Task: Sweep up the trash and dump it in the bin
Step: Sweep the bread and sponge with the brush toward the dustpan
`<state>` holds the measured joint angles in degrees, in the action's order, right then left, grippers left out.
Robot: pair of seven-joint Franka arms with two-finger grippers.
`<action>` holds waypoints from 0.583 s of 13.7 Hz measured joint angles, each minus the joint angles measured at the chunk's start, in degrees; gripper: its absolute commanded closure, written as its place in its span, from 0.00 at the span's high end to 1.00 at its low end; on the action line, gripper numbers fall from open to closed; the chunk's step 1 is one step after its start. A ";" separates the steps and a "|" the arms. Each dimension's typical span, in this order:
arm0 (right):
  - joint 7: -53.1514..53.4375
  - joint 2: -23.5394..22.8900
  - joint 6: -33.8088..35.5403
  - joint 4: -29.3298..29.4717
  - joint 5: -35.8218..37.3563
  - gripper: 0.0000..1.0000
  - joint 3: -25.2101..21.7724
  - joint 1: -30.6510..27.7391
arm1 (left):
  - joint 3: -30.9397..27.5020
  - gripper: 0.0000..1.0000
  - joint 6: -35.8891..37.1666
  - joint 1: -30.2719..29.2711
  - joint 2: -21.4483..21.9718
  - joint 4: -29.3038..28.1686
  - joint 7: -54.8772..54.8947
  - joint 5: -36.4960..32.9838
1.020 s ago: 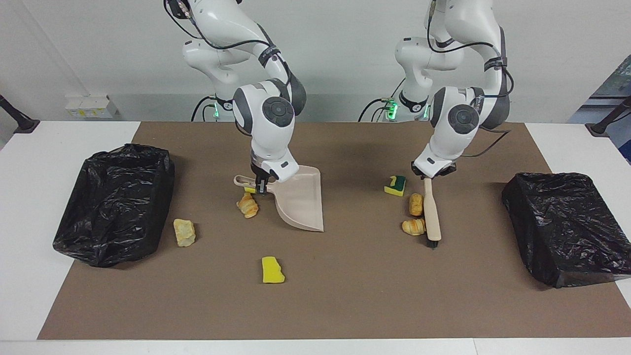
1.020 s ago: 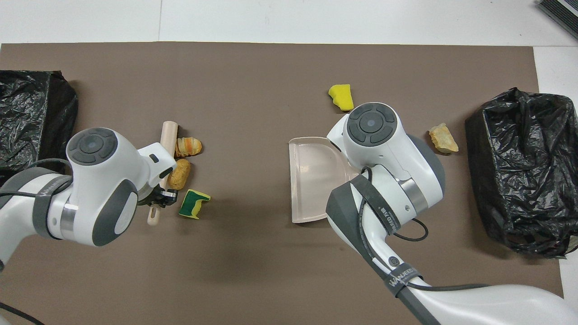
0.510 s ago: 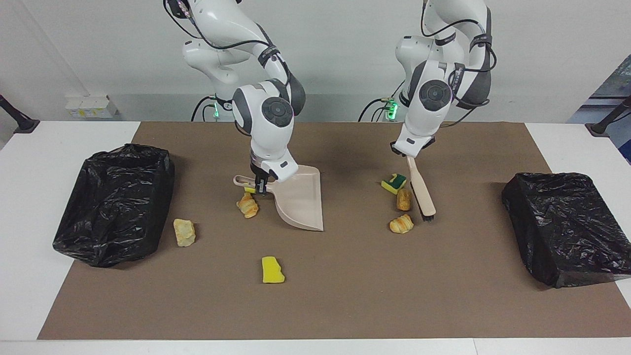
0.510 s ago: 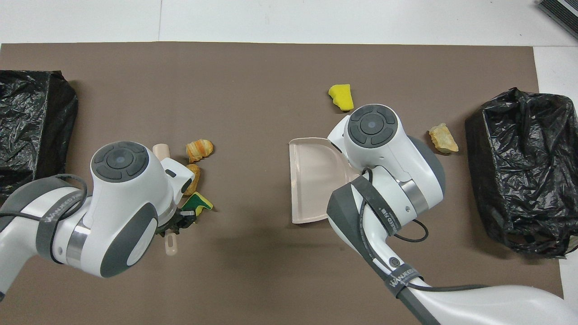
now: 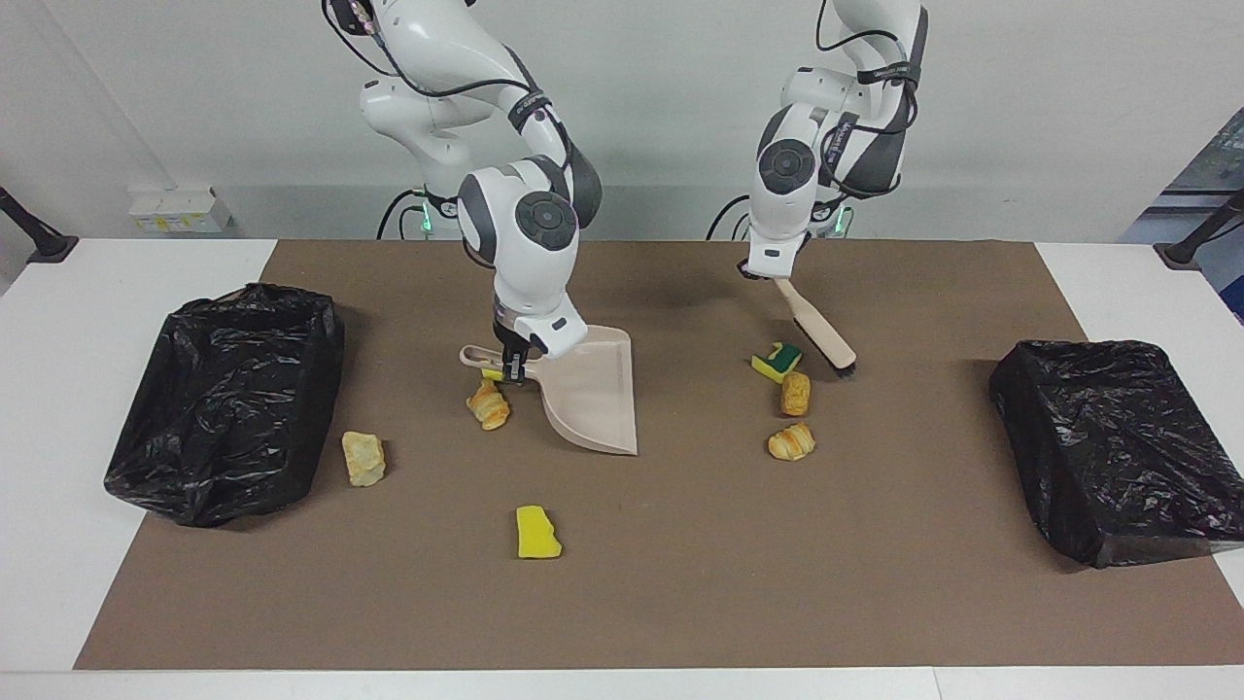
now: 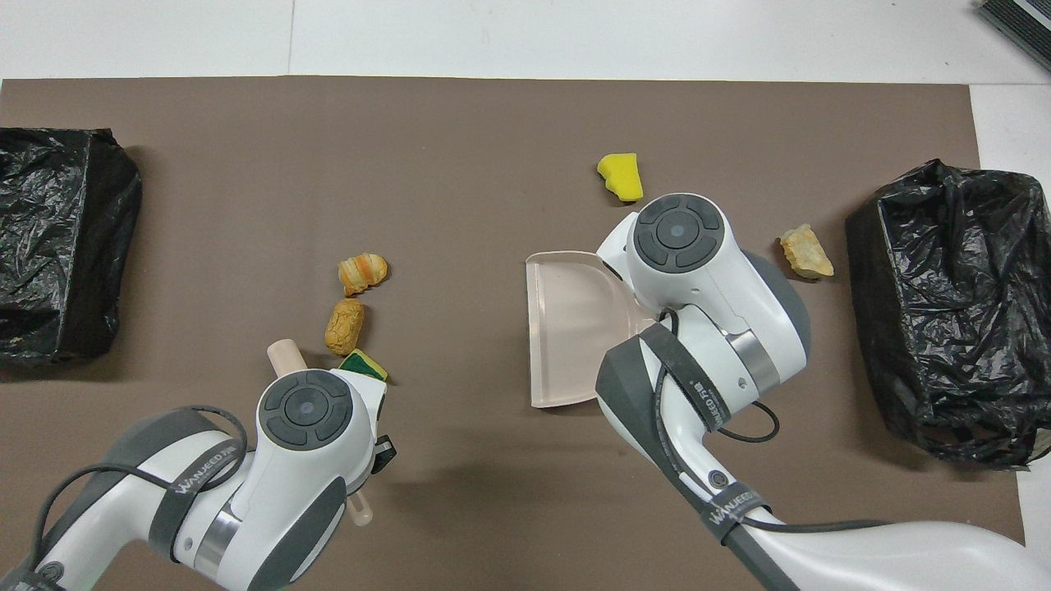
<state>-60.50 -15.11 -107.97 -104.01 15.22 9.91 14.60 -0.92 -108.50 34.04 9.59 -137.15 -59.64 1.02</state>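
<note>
My right gripper [image 5: 512, 367] is shut on the handle of the beige dustpan [image 5: 593, 399], which rests on the brown mat with its mouth facing the left arm's end. My left gripper [image 5: 775, 277] is shut on the beige brush [image 5: 816, 326]. The brush slants down, bristle end beside the green-backed sponge [image 5: 777, 363]. Trash lies loose on the mat: a bread roll [image 5: 796, 393] and a croissant [image 5: 791, 441] near that sponge, another croissant [image 5: 488, 404] by the dustpan handle, a pastry [image 5: 363, 458] and a yellow sponge [image 5: 536, 532]. In the overhead view the wrists hide both grippers.
A black-bag-lined bin [image 5: 228, 399] stands at the right arm's end of the table, and a second one [image 5: 1118, 447] at the left arm's end. The brown mat [image 5: 680, 583] covers most of the white table.
The left arm swept the brush sideways, nudging the roll, croissant and green-backed sponge toward the dustpan, then drew it back toward the robots. The right arm and dustpan stayed still.
</note>
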 measured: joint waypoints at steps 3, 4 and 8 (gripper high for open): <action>0.00 0.38 -0.28 -0.65 0.00 0.00 -0.01 -0.02 | -0.73 0.00 -7.85 -0.22 -3.38 -0.52 0.22 0.69; 0.00 0.51 -0.28 -0.89 0.00 0.00 -0.01 -0.03 | -0.84 0.00 -9.28 -0.88 -4.63 0.15 1.63 0.70; -0.05 1.43 -0.39 -2.24 1.80 0.00 0.03 0.07 | -1.32 0.00 -10.40 -3.40 -8.15 4.62 17.48 0.73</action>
<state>-60.55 -13.68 -108.37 -106.25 17.02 9.95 14.68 -2.24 -118.90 30.64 1.45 -132.53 -42.16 1.74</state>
